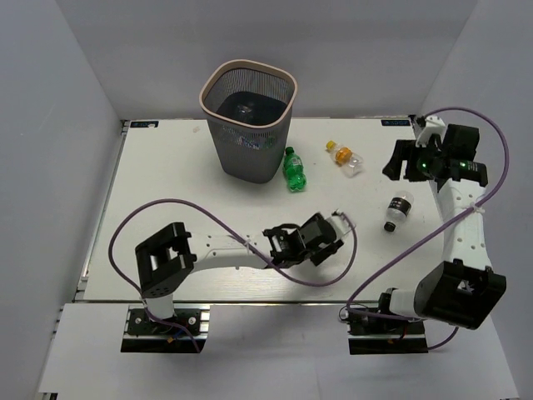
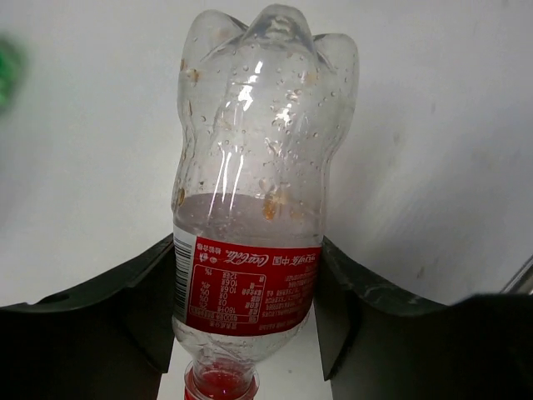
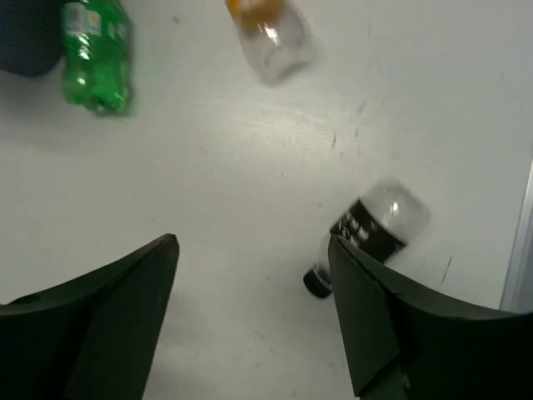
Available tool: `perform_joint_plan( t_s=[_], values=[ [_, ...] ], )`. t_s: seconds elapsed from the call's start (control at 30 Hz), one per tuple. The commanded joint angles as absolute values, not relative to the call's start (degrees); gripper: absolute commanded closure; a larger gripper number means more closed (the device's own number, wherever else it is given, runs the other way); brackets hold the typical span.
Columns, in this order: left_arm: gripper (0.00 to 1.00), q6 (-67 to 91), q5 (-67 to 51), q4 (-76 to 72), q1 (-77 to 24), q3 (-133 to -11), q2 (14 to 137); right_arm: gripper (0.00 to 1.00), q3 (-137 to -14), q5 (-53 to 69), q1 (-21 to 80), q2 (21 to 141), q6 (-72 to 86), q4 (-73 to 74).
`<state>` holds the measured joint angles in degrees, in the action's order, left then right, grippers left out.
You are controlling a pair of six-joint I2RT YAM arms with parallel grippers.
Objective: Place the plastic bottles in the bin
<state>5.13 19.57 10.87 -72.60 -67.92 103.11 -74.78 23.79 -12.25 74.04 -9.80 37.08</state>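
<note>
My left gripper [image 1: 326, 235] [image 2: 248, 254] is shut on a clear bottle with a red label and red cap [image 2: 254, 208], its base pointing away from the wrist; it is hidden under the gripper in the top view [image 1: 342, 222]. The mesh bin [image 1: 246, 152] stands at the back, left of centre. A green bottle [image 1: 293, 169] [image 3: 96, 54] lies just right of the bin. An orange-capped clear bottle [image 1: 344, 157] [image 3: 268, 29] lies further right. A dark-labelled bottle [image 1: 398, 210] [image 3: 375, 229] lies near my right gripper [image 1: 408, 163] [image 3: 254, 250], which hovers open and empty above the table.
Something clear lies at the bottom of the bin [image 1: 246, 107]. The table's right edge [image 3: 518, 250] is close to the dark-labelled bottle. Purple cables [image 1: 158, 207] loop over the table beside both arms. White walls enclose the table.
</note>
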Motion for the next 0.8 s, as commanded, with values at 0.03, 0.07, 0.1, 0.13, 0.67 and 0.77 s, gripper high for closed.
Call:
perform_joint_plan(
  t_s=[0.03,0.07,0.1,0.13,0.67,0.77],
  values=[
    [0.77,-2.3,29.8,7.6,-69.6,-82.2,96.2,0.17,-72.4,23.2,-16.3,76.1,-11.1,48.0],
    [0.77,-3.3,32.5,7.0,-68.7,-84.6,97.0,0.16,-71.9,23.5,-17.8,76.0,-11.0,48.9],
    [0.77,-4.6,33.1,7.0,-66.0,-89.3,97.7,0.14,-71.4,24.2,-17.9,76.1,-10.7,49.5],
    [0.77,-5.1,33.1,6.4,-64.5,-91.7,99.4,0.14,-71.0,24.5,-18.5,76.1,-10.6,49.8],
    [0.65,-3.2,39.9,6.8,-39.8,-134.3,119.7,0.11,-62.8,27.9,-22.1,73.0,-14.2,49.8],
    [0.38,-2.4,39.9,6.8,-37.7,-133.5,119.7,0.10,-62.4,28.4,-22.3,73.2,-14.4,49.8]
  ],
)
